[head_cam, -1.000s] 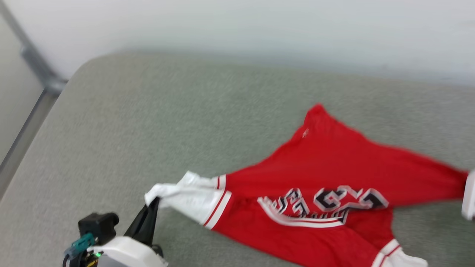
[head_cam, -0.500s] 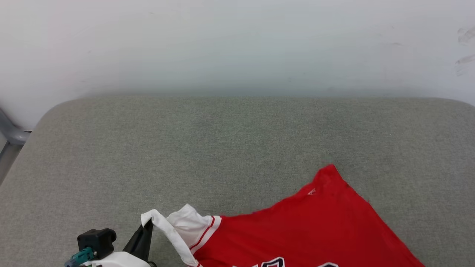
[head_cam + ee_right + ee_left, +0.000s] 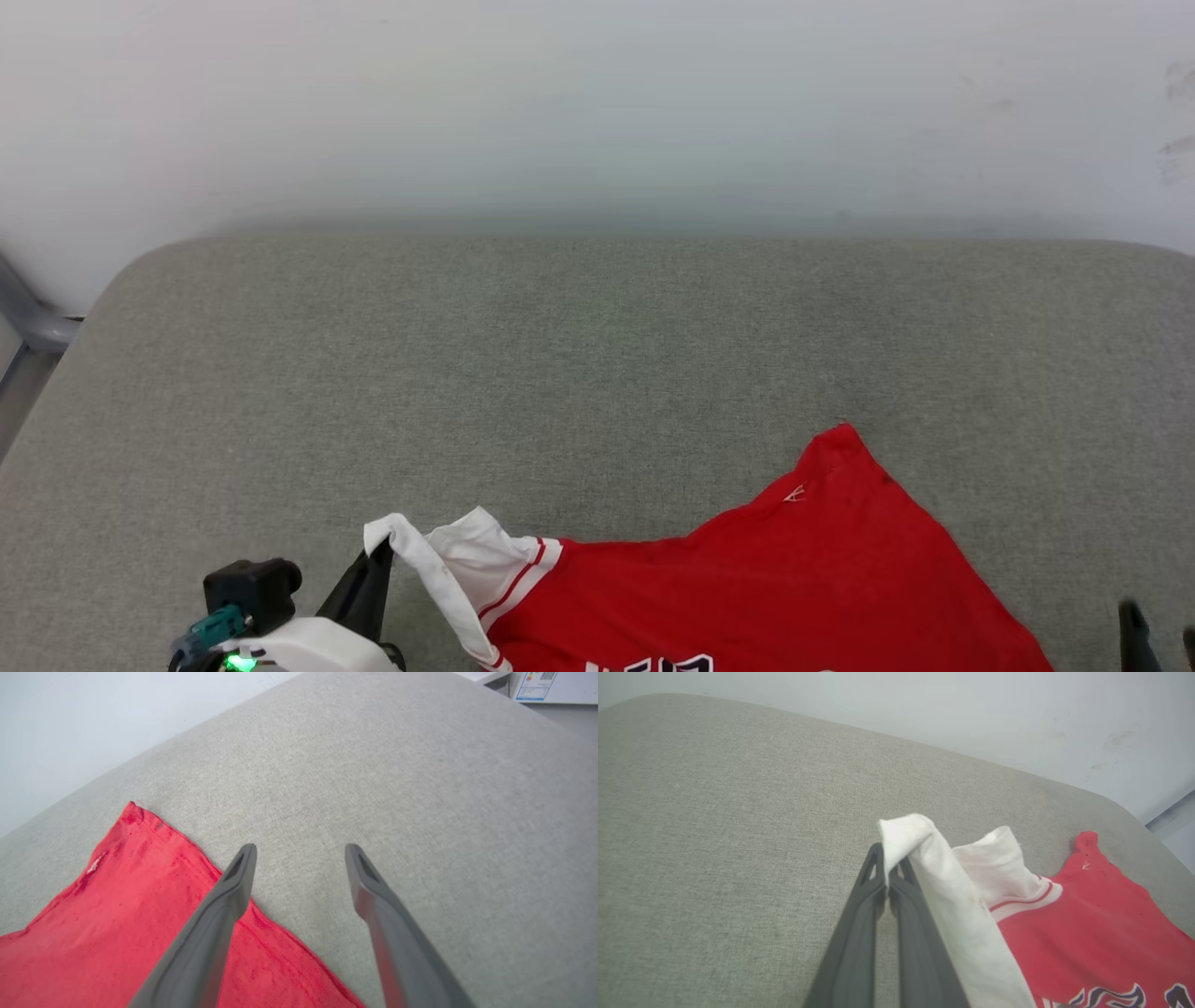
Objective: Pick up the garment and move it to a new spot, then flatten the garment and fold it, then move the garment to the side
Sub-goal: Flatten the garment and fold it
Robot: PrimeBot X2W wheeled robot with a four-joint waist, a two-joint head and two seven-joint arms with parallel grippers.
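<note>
The garment (image 3: 766, 588), a red T-shirt with white sleeves, lies on the grey cushion at the bottom of the head view, and that view's lower edge cuts it off. My left gripper (image 3: 378, 555) is shut on the white sleeve (image 3: 467, 560) and holds its edge a little above the cushion. The left wrist view shows the left gripper (image 3: 888, 858) pinching the white sleeve (image 3: 934, 872), with the red body (image 3: 1087, 933) to the right. My right gripper (image 3: 301, 851) is open above the cushion, its left finger over the garment's red edge (image 3: 131, 891). Its dark fingertips (image 3: 1134, 621) show at the bottom right of the head view.
The grey upholstered cushion (image 3: 597, 373) has rounded far corners and stands against a white wall (image 3: 597, 112). A grey metal bar (image 3: 28, 327) runs past its left corner. A white object with a label (image 3: 537, 683) stands beyond the cushion's edge.
The head camera has tilted up, so the garment sits lower in view. My right gripper has opened and let go of the red edge, which now lies slack. The left grip is unchanged.
</note>
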